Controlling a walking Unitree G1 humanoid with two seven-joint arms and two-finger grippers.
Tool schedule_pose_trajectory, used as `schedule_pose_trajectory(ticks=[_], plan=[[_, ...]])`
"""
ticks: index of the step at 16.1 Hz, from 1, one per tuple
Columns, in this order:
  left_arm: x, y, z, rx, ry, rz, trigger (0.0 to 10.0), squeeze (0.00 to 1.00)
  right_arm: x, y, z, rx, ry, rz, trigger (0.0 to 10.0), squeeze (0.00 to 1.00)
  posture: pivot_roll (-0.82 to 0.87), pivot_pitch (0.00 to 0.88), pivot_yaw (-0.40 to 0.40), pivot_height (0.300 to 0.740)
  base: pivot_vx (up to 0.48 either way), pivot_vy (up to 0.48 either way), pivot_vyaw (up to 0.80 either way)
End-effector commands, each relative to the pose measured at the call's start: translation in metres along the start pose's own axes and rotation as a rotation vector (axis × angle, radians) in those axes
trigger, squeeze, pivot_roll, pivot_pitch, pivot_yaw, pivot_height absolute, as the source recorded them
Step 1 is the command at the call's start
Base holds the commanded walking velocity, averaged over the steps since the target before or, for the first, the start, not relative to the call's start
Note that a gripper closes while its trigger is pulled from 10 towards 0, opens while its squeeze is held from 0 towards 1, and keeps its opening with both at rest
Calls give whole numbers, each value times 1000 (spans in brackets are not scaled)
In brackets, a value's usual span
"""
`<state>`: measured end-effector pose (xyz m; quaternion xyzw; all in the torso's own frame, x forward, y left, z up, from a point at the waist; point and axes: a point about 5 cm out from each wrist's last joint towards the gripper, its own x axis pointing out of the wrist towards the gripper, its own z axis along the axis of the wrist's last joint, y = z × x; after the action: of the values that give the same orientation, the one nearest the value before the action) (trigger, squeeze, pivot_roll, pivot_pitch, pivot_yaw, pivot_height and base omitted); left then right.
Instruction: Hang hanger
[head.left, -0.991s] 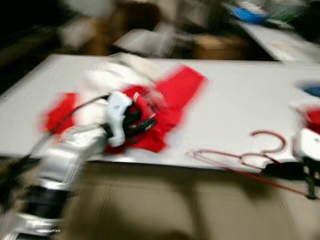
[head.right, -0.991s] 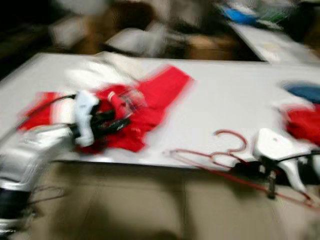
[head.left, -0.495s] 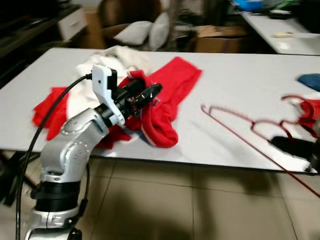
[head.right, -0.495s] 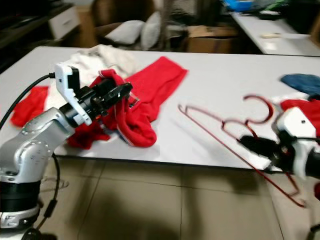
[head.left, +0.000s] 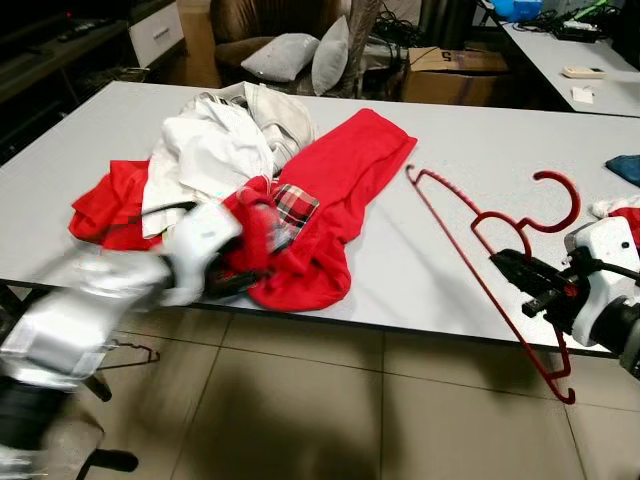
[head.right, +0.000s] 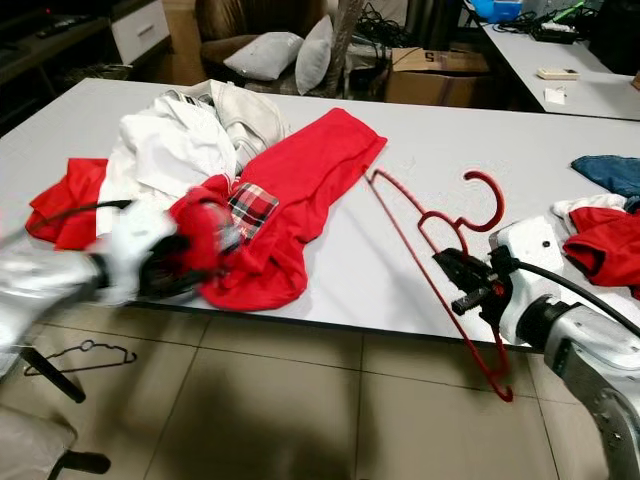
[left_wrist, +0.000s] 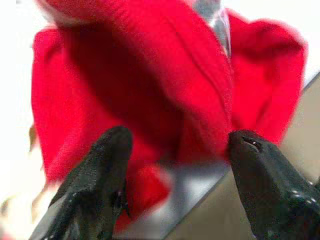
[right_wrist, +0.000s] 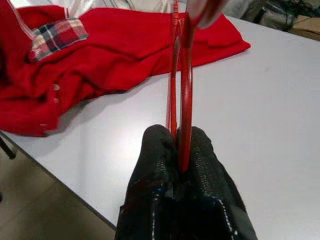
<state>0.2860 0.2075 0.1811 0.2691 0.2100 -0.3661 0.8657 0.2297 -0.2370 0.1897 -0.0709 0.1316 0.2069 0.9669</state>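
Hanger (head.left: 497, 262) first, from the left eye: red, lifted at a slant over the surface (head.left: 460, 170), its lower corner hanging past the near edge, held by the right end effector (head.left: 520, 283). The left end effector (head.left: 235, 280), blurred, sits at the red garment (head.left: 320, 200).

Left wrist: fingers (left_wrist: 95, 185) spread apart, red cloth between.

Right wrist: fingers (right_wrist: 155, 165) clamped together on the hanger's wires. That pinch looks thin; a swing could twist the hanger loose or snag its corner on the edge.
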Motion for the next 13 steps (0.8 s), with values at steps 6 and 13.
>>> schedule_pose_trajectory(ticks=[6,13], plan=[[-25,38,36,-162,-420,227,10000,24,1,23,-12,50,19,-40,10000,0,-80,0,1,740,0,0,0],[61,-45,46,-432,-557,295,10000,0,22,33,-8,95,-94,-278,10000,0,-105,0,-3,740,0,0,0]])
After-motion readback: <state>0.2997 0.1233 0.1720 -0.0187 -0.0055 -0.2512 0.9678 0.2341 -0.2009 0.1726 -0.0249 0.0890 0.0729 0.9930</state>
